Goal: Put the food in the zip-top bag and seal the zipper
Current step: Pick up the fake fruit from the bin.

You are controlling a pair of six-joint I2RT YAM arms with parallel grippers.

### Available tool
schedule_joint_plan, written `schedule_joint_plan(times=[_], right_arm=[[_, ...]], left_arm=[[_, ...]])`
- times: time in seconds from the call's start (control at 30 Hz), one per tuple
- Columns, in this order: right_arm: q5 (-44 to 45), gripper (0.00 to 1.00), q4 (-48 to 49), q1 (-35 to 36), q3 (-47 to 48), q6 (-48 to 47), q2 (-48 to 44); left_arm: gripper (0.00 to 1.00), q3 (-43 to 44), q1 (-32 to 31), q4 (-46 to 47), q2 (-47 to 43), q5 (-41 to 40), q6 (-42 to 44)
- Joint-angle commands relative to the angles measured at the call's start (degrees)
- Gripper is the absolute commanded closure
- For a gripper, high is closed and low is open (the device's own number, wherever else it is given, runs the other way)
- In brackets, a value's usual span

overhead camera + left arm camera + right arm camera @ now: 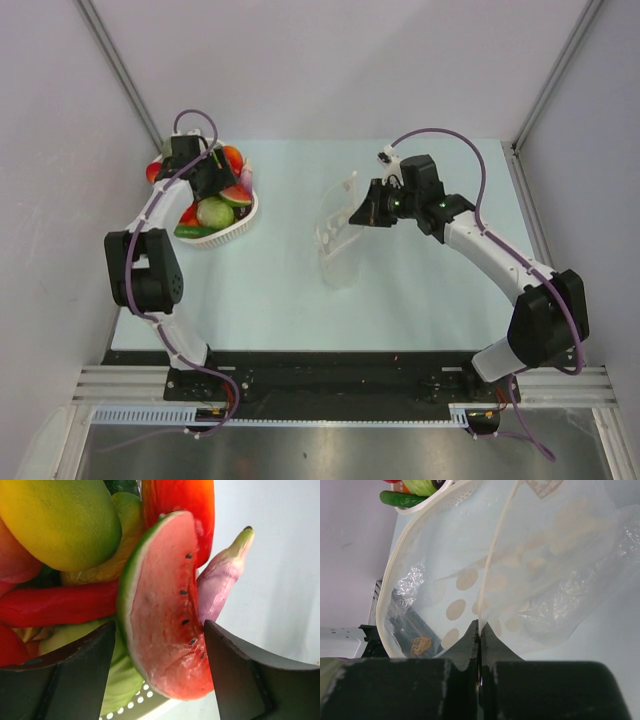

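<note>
Clear plastic pinched in one gripper, watermelon flanked by the other.

Right gripper [479, 632] was clamped narrow on one lip of the zip-top bag [545, 565], right at the zipper [501, 535], apparently to hold the mouth up and open toward the white basket [457, 495]; beyond its fingertips the bag ballooned out over the table [300, 300], no food showing inside. Left gripper [157, 640] stood wide in that basket, one finger on each side of the watermelon slice [160, 605], seemingly lined up to pinch it from rind to inner edge; whether the pads already pressed it could not be told. Behind the slice lay a purple aubergine [220, 580], a red pepper [60, 602] and a green round fruit [60, 520], all the food [215, 210] yet unbagged.
</note>
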Motion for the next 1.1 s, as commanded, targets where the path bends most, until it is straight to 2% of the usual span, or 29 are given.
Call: schedule_joint_plan(times=[0.0,0.03,0.3,0.33,0.4,0.43,0.5,0.63,0.87,0.97,1.07], right_arm=[[-0.79,1.0,1.58,-0.24,2.65,0.46,0.46],[-0.88,1.0,1.5,-0.33,2.65,0.46,0.47],[-1.58,1.0,1.58,-0.33,3.0,0.55,1.08],[-1.67,1.0,1.58,-0.33,3.0,0.55,1.08],[-1.85,1.0,1.67,-0.24,3.09,0.55,1.17],[-1.85,1.0,1.76,-0.16,3.0,0.64,1.08],[-1.85,1.0,1.93,0.11,3.0,0.64,1.17],[-2.02,1.0,2.46,0.46,3.26,0.81,1.61],[-3.08,1.0,3.95,1.16,4.32,2.13,2.31],[-3.87,1.0,5.18,1.6,4.67,3.19,2.92],[-3.7,1.0,5.63,2.3,5.2,4.15,3.45]], left_arm=[[0.29,3.08,0.44,1.9,0.8,-0.33,-1.87],[0.35,3.43,0.44,1.55,0.89,-0.24,-1.96],[0.59,2.3,0.88,-0.12,-1.31,0.11,-3.28],[0.65,1.95,1.06,-0.3,-2.27,0.2,-3.28],[0.7,1.59,1.15,-0.21,-3.33,0.02,-3.28],[0.77,1.42,1.23,-0.65,-3.94,-0.06,-3.19],[0.82,1.33,1.32,-0.91,-5.44,-0.24,-2.93],[1.0,1.41,2.11,-2.41,-7.46,0.02,-2.4],[1.0,1.24,2.47,-2.94,-14.57,5.2,-0.38],[1.0,1.41,0.28,-2.94,-19.67,6.88,1.71],[1.0,1.68,-5.78,-2.59,-25.11,3.9,5.75]])
